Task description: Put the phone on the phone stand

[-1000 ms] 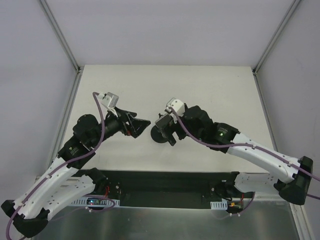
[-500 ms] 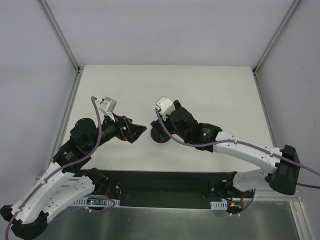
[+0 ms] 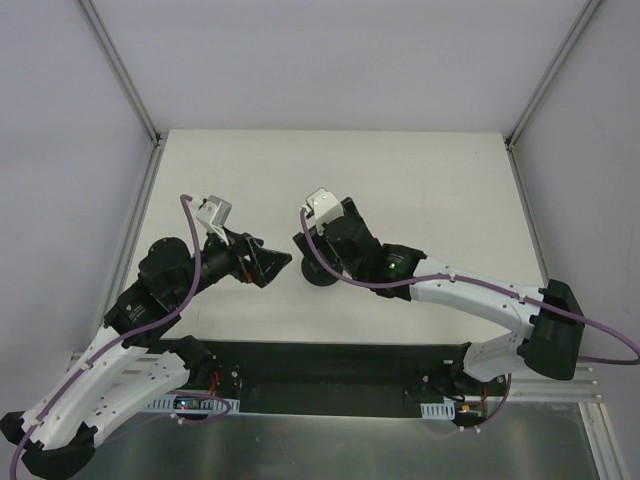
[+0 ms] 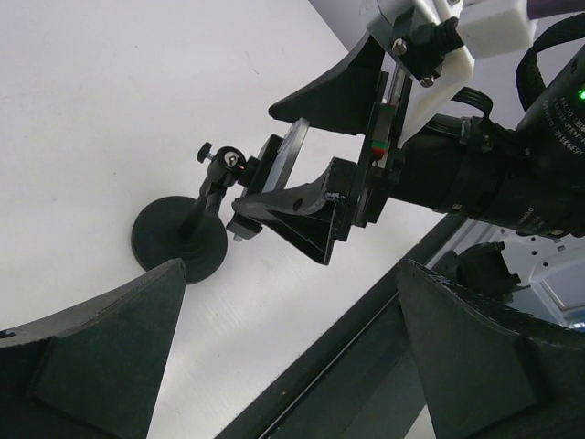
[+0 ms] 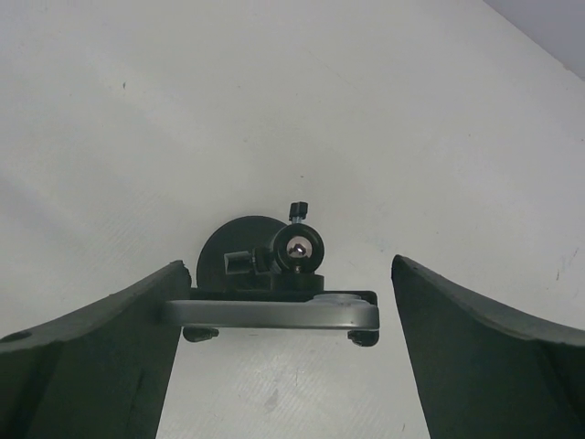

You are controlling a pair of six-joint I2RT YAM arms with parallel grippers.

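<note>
Phone [image 5: 274, 313] lies edge-on across the bracket of the stand [image 5: 236, 245] in the right wrist view. It shows as a thin grey strip w/ two small hooks of the bracket poking out past it. The stand is on the desk [image 3: 400, 180], about midway btw the left and right edges and nearer the near edge than the far one. Its disc base is flat and the post leans up to a ball joint w/ the bracket on top. From the left wrist cam I see the phone as a thin slab tilted back against that bracket.

The right gripper [image 5: 288, 270] straddles the phone end to end w/ its jaws spread. One finger looks to touch one end of the phone, and the other shows a sliver of desk btw it and the far end. I read that as starting to close, not clamping yet. The left gripper [image 3: 272, 262] hangs just beside the stand, toward the left edge, jaws wide apart w/ nothing in them.

Progress, as I judge it: the placing itself looks nearly done, w/ the phone's weight on the bracket. What's left is to close the right gripper on the phone, then open it and back the right arm off w/o the touching finger dragging the phone, then check it rests on its own. I can't tell from these views whether the hooks fully catch the lower edge. The top cam is no help, since the right gripper covers the phone there.
</note>
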